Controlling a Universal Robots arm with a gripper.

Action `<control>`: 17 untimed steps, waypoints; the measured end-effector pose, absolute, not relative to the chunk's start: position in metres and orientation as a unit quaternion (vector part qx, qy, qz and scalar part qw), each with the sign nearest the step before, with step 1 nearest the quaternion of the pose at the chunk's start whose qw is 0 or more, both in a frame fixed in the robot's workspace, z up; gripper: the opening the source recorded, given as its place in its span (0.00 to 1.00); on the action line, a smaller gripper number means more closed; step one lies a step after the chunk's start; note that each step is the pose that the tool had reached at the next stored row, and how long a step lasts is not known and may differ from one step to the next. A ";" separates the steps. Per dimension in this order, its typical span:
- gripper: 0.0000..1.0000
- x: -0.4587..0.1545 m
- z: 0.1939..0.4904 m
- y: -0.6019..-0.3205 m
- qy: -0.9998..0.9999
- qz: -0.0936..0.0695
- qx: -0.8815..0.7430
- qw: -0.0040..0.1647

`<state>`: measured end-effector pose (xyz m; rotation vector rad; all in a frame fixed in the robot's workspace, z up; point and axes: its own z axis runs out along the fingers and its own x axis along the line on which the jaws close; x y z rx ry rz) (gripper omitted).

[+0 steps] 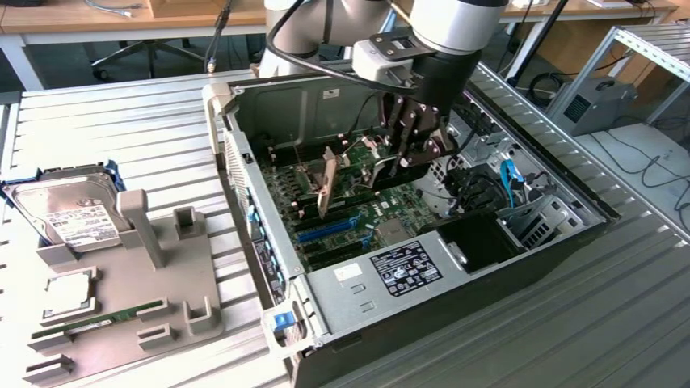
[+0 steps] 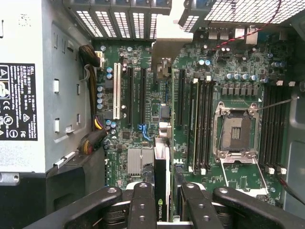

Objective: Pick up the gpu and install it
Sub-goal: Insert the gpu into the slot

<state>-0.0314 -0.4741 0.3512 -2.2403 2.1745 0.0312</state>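
The open computer case (image 1: pixel 421 267) lies on its side on the slatted counter (image 1: pixel 140 121), its green motherboard (image 1: pixel 372 206) facing up. Beside it, toward the exterior view's left, a grey holder tray (image 1: pixel 119 323) carries a hard drive (image 1: pixel 65 214) and a memory stick (image 1: pixel 103 317), well apart from the work.

The arm reaches down into the case, and the gripper (image 2: pixel 162 202) is pinching the gpu (image 2: pixel 161 179) edge-on between its fingers (image 2: pixel 143 205), the card hanging upright over the black expansion slots (image 2: pixel 129 95) near the rear bracket openings.

The card is probably light and stiff but fragile: best held by its flat faces, as here, away from the connector edge. It could slip or tilt if pushed unevenly.

In the way: the empty processor socket (image 2: pixel 236 133), the memory slots (image 2: pixel 200 124), a bundle of cables (image 2: pixel 93 114) by the power supply (image 2: pixel 24 95), and blue cables (image 1: pixel 509 176)
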 end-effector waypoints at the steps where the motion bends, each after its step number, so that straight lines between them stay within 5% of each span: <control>1: 0.26 -0.031 0.351 -0.474 0.696 0.010 -0.718 0.010; 17: 0.26 -0.032 0.348 -0.477 0.696 0.010 -0.718 0.010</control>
